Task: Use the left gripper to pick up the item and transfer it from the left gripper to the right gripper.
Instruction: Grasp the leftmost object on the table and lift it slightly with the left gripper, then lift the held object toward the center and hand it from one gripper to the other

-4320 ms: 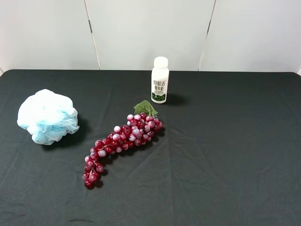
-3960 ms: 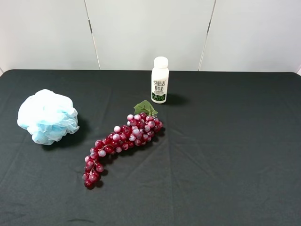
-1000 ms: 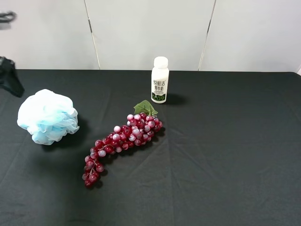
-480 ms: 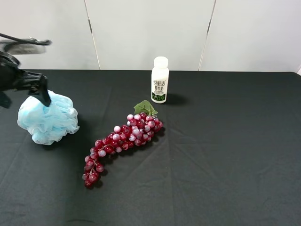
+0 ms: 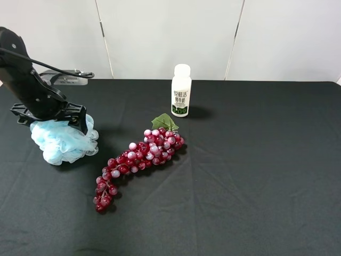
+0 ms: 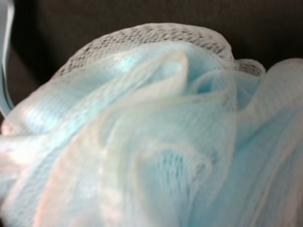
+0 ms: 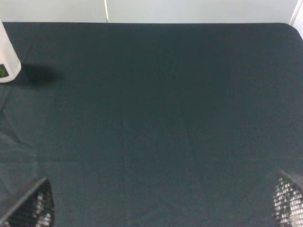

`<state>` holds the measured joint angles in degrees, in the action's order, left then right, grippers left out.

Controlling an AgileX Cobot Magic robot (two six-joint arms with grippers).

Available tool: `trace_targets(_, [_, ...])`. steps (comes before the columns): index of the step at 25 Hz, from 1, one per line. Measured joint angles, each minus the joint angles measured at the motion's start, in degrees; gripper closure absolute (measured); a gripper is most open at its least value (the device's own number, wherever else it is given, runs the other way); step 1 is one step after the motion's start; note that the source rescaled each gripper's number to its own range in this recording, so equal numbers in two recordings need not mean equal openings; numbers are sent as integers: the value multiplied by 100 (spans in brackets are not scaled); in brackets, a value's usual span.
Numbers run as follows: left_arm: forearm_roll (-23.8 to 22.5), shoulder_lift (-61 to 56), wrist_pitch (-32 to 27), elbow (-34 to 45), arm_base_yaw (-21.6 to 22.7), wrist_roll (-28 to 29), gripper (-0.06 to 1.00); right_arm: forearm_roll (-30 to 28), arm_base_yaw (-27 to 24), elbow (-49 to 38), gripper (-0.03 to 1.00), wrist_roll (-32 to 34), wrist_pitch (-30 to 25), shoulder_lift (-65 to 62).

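Since half a second ago the left gripper [image 5: 51,121] has been brought down onto the bath puff [image 5: 65,143], and the puff has been nudged a little toward the grape bunch [image 5: 139,158]. The puff is seen squashed on the black tabletop [image 5: 256,176] close to its left edge, just beside the grapes. The white bottle [image 5: 181,90] is stood near the far edge, and a broad stretch of dark cloth is shown right of the grapes. The left arm is slanted in from the far left corner, its gripper spread across the top of the puff; blue mesh fills the left wrist view [image 6: 156,137]. The right gripper [image 7: 158,208] is held above bare cloth, jaws wide apart.
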<state>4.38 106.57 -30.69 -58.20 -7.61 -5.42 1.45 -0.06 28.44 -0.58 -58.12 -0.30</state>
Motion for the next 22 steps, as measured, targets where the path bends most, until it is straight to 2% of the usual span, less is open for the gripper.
trace_targets(4, [0,55,37,0,1,0,16,0,0,0,-3,0,0,0])
trace_targets(8, [0,55,109,-4,1,0,47,0,0,0,-3,0,0,0])
trace_targets(18, [0,55,139,-40,1,0,49,0,0,0,-3,0,0,0])
trace_targets(22, [-5,59,-350,-374,1,0,50,0,0,0,-3,0,0,0])
